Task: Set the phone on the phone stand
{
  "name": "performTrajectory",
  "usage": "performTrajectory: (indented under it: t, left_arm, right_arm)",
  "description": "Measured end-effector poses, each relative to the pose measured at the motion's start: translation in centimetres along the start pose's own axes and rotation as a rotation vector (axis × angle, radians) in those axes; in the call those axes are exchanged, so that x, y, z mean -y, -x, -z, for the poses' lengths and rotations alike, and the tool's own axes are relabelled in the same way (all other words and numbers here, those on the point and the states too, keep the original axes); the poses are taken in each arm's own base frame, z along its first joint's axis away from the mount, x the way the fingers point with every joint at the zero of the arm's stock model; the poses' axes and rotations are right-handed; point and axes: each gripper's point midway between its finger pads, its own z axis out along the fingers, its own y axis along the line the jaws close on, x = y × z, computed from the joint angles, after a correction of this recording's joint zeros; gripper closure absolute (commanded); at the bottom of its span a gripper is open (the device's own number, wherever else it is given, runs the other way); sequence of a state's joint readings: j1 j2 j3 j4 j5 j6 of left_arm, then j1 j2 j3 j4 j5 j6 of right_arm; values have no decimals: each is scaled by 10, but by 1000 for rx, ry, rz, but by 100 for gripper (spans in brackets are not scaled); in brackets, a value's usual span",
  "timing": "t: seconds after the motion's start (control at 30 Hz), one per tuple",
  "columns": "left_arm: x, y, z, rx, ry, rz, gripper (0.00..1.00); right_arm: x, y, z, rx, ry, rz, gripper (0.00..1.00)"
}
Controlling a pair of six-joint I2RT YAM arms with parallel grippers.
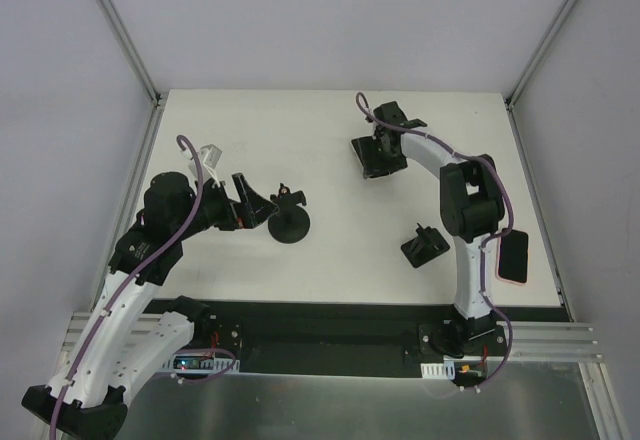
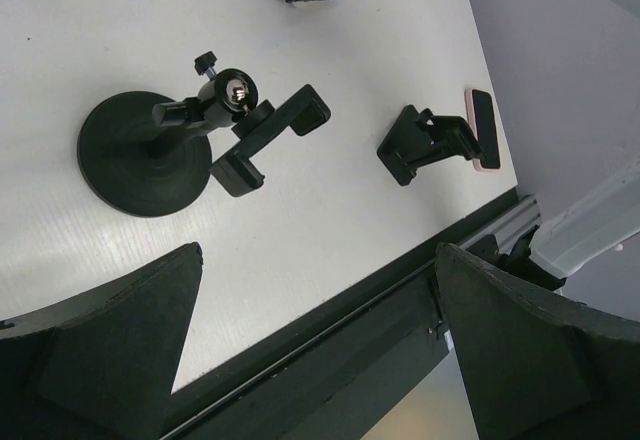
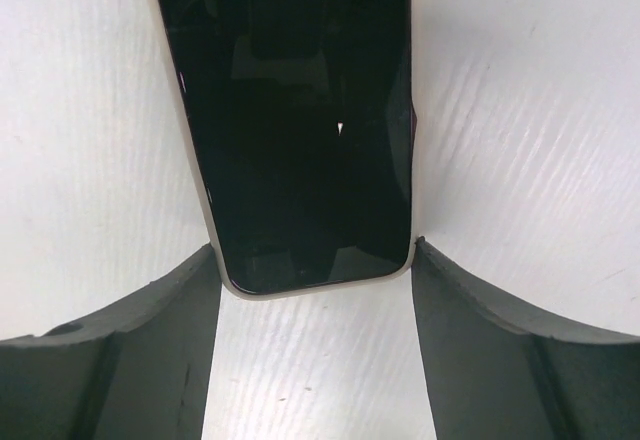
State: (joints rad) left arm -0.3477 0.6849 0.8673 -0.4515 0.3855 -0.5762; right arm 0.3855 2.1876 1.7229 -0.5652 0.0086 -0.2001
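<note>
On the white table (image 1: 330,140) a phone (image 1: 366,157) is seen upper right of centre, a round-based holder (image 1: 292,225) left of centre, a folding stand (image 1: 424,246) lower right, and a pink-cased phone (image 1: 513,257) near the right edge.

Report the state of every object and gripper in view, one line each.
phone: flat on the table, screen up and dark, on no stand.
right gripper: fingers flank the phone's end; whether they grip it is unclear.
left gripper: open, empty.
round-base stand: upright, clamp empty.
folding stand: propped open, empty.
pink-cased phone: flat near the table's right edge, untouched.
</note>
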Motion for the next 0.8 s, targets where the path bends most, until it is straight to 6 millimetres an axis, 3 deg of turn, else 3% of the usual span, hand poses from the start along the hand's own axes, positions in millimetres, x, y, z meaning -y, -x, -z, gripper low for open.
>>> performTrajectory:
  t: [0.17,0.23,0.4,0.53,0.7,0.8]
  left_arm:
    - [6,4,0,-6,-19,-17,1]
    - [11,5,1,-12,-43,-30,5]
    - [22,3,0,-55,-104,-78,8]
    - [38,8,-1,-83,-177,-113,8]
    - [56,16,-3,-81,-257,-170,13]
    - [69,20,-6,-89,-295,-207,16]
  right_arm:
    - [-9,-7,7,69,103,-132,94]
    - [-15,-12,13,105,185,-239,99]
    - [-27,-12,23,203,427,-557,99]
    - [-43,-13,31,174,592,-745,99]
    - [-66,-11,53,133,733,-858,99]
    - [-74,3,83,173,827,-911,99]
